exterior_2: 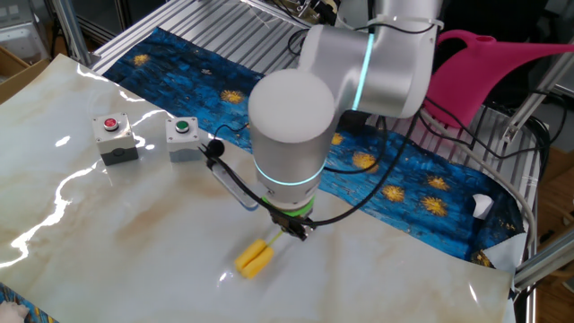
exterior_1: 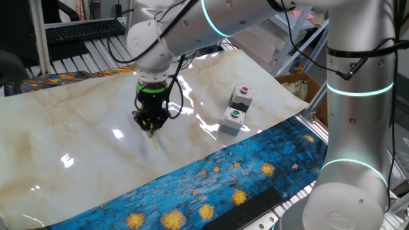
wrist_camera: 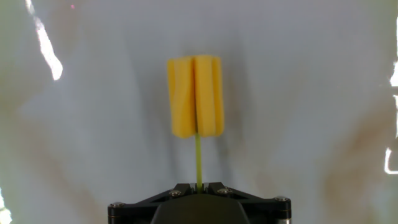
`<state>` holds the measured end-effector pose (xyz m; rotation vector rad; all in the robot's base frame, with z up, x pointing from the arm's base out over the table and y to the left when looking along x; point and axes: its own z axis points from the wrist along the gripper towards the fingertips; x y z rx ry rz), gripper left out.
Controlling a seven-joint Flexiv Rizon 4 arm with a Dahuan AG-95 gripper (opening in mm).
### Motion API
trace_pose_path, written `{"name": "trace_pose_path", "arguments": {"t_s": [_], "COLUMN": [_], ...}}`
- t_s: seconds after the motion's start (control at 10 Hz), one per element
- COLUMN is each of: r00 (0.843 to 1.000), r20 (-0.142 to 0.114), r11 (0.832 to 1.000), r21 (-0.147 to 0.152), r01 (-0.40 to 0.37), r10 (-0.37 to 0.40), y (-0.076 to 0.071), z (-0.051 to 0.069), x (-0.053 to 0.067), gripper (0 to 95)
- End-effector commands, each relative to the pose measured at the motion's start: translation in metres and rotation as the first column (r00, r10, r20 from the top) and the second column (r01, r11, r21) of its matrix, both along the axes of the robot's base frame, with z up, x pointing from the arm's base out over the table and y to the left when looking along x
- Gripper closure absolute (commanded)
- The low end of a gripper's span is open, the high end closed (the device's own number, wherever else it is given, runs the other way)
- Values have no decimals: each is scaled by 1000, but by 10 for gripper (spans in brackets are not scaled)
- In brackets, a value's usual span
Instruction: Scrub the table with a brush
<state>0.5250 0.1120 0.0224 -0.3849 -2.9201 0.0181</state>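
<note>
Bristles first: you can see the small brush with its stubby bright yellow head and thin yellow-green stick handle lying low against the large glossy cream-beige marble-patterned bench, the head resting on or just above the surface; the pictures do not let you tell which. Your end effector is clamped onto the far end of the thin handle, its jaws drawn nearly together around the stick, and it points steeply down at the bench. In the hand view you look straight along the handle from the black jaw block to the yellow head, which shows as two thick lobes with a groove between them. In the other fixed view the brush slants down and away from the end effector toward the near edge of the bench. You will find two small grey button boxes side by side well apart from the brush, one with a red button and one with a green button. A blue cloth printed with yellow flowers runs along the edge of the bench, and a pink plastic watering can sits beyond it behind the arm.
</note>
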Motion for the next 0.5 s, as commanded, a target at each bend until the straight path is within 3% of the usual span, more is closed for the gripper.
{"name": "trace_pose_path", "arguments": {"t_s": [0.1,0.4,0.5], "r00": [1000,998,997], "r20": [1,7,11], "r11": [1000,998,997], "r21": [-2,1,14], "r01": [27,70,81], "r10": [-27,-70,-81], "y": [12,28,28], "z": [0,0,0], "x": [2,7,9], "gripper": [950,950,950]}}
